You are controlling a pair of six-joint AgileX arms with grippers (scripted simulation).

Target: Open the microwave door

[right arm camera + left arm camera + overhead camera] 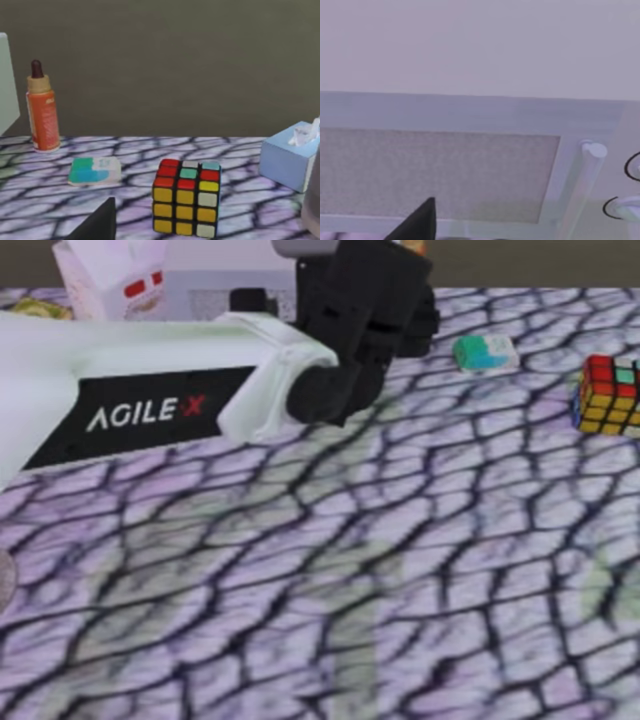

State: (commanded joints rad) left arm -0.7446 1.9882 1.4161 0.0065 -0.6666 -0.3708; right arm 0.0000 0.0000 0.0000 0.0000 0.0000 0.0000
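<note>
The left arm (150,400) was seen stretched across the desk (400,570) to the microwave (215,295) at the far edge, w/ its gripper up close to the front. In the left wrist view the microwave door (440,172) was found directly ahead of the gripper, closed flush, mesh window filling most of it, bar handle (582,185) just beside the knob panel. Gripper state: cannot be told, only one dark fingertip (417,222) shown. Right arm wasn't seen in the top view; its state also cannot be told. A Rubik's cube (186,197), small card (95,171) & orange bottle (42,112) were seen ahead of it.
</note>
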